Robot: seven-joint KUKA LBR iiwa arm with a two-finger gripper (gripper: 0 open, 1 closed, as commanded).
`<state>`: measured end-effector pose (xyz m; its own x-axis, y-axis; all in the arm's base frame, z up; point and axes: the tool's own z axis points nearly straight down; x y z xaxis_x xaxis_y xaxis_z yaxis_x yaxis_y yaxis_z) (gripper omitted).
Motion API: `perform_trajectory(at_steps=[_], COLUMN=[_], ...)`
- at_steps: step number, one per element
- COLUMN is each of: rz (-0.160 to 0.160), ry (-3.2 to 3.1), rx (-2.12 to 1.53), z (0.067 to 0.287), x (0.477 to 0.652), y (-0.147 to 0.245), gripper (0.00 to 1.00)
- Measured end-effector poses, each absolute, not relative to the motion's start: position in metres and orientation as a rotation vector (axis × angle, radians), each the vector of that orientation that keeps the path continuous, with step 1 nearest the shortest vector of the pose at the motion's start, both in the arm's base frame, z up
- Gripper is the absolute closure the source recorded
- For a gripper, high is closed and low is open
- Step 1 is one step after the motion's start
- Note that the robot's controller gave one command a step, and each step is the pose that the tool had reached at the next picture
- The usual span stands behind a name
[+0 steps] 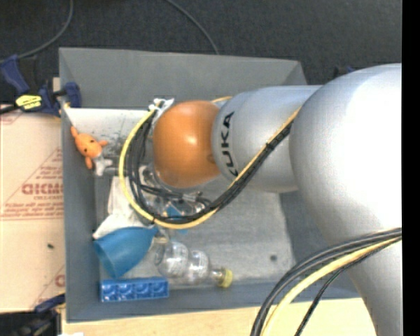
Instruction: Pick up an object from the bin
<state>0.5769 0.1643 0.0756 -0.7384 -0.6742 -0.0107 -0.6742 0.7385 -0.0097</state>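
Directly under wrist: the orange dome-shaped wrist cover (185,142) hangs over the left-middle of the grey metal bin (266,72), above a crumpled white sheet (119,205).
Jaws: hidden beneath the cover; I cannot tell whether they are spread or pressed together.
Likely targets: a blue plastic cup (124,249) lying on its side and a clear plastic bottle with a yellow cap (185,263), both just nearward of the cover.
Bottle axis: left to right.
Edges: a blue studded brick (134,288) hugs the near wall.
Room: bare floor to the right.

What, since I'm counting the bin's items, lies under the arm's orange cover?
A white crumpled sheet pokes out left of the orange cover; whatever lies directly beneath is covered.
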Motion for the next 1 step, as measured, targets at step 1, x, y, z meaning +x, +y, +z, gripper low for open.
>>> perform_trajectory(at_steps=[1], rz=[-0.007], ry=[2.923], rx=[-1.119], z=[0.0753], x=[0.5795], y=[0.1655], gripper=[1.0])
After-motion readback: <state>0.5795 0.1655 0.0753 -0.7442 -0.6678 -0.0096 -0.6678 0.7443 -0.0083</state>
